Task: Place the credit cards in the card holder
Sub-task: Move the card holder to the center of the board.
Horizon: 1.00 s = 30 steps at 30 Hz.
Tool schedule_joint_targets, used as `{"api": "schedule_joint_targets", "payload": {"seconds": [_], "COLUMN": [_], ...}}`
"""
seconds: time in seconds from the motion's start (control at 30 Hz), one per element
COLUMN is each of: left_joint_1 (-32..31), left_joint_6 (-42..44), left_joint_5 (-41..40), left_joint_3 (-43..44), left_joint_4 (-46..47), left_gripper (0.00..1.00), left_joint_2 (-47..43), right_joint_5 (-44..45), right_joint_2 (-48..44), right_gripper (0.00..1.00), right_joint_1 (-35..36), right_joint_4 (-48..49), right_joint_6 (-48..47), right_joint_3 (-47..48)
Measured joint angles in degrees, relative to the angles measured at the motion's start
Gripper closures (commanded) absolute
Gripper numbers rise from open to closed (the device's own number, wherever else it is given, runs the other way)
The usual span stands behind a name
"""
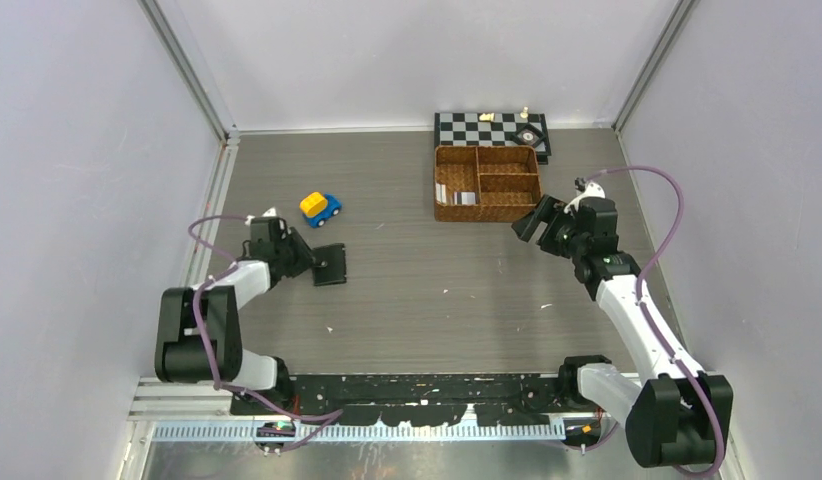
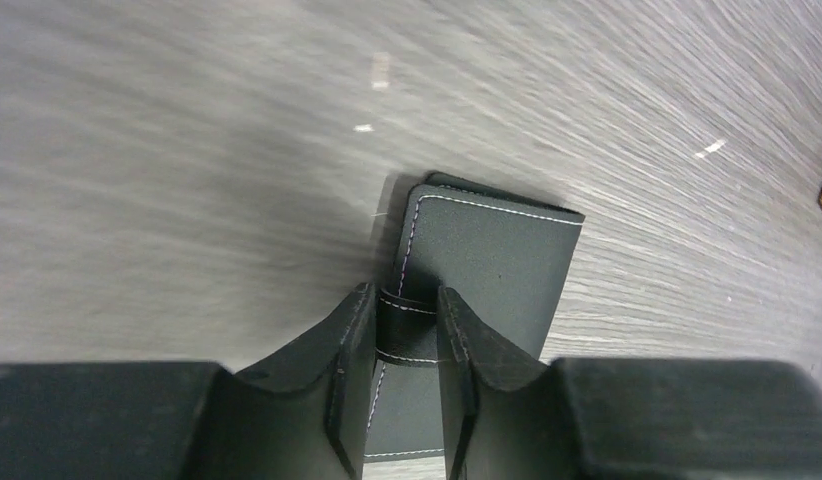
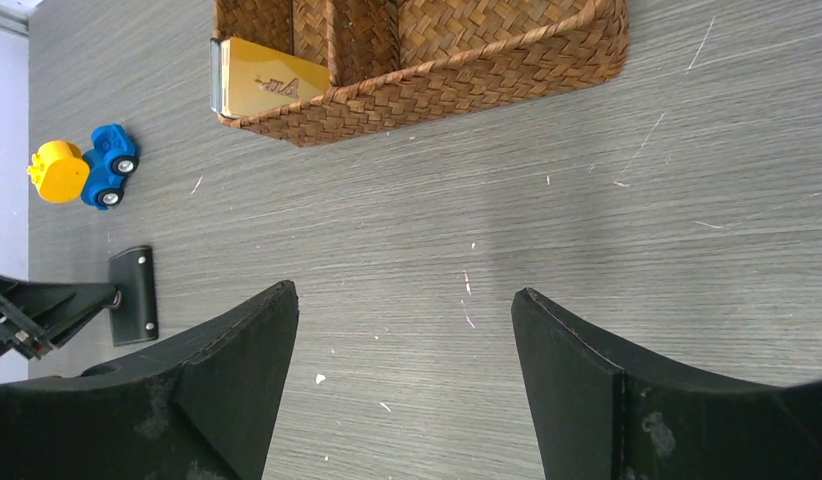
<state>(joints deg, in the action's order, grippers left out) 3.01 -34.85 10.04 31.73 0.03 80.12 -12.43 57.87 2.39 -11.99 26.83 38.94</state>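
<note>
The card holder [image 1: 330, 264] is a closed black leather wallet at the left of the table. It also shows in the left wrist view [image 2: 492, 270] and the right wrist view [image 3: 135, 295]. My left gripper [image 2: 407, 300] is closing on its snap tab [image 2: 407, 328]. The credit cards [image 1: 457, 195] stand in the left compartment of the wicker basket [image 1: 487, 183]; a golden yellow card [image 3: 262, 78] shows in the right wrist view. My right gripper [image 3: 405, 300] is open and empty, above bare table just in front of the basket [image 3: 437, 70].
A blue and yellow toy car [image 1: 320, 207] sits behind the wallet, also in the right wrist view [image 3: 85, 165]. A black and white chessboard [image 1: 492, 130] with small pieces lies behind the basket. Walls close in on the left, back and right.
</note>
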Motion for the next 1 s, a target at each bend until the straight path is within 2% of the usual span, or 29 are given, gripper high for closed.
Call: {"api": "schedule_joint_targets", "payload": {"seconds": [0.33,0.5,0.67,0.77,1.0], "left_joint_1": [-13.6,-19.3,-21.5,-21.8,-25.3], "left_joint_6": [1.2,0.4,-0.7,-0.5,1.7], "left_joint_5": [2.0,2.8,8.3,12.5,24.9], "left_joint_3": [6.9,6.2,1.1,-0.3,0.0], "left_joint_4": [0.5,1.6,7.6,8.5,12.6], "left_gripper": [1.00,1.00,1.00,1.00,0.99], "left_joint_2": [7.2,7.1,5.1,3.7,3.7], "right_joint_5": [-1.0,2.1,2.2,0.3,-8.0], "right_joint_2": [4.0,6.2,9.2,11.1,16.2], "right_gripper": [0.20,0.21,0.21,0.23,0.35], "right_joint_1": [3.1,11.1,18.6,21.5,26.1], "right_joint_4": [-0.5,-1.8,-1.9,-1.8,4.3], "right_joint_6": [-1.2,-2.0,-1.2,-0.3,5.6], "right_joint_3": [2.7,5.7,6.4,6.5,6.5]}}
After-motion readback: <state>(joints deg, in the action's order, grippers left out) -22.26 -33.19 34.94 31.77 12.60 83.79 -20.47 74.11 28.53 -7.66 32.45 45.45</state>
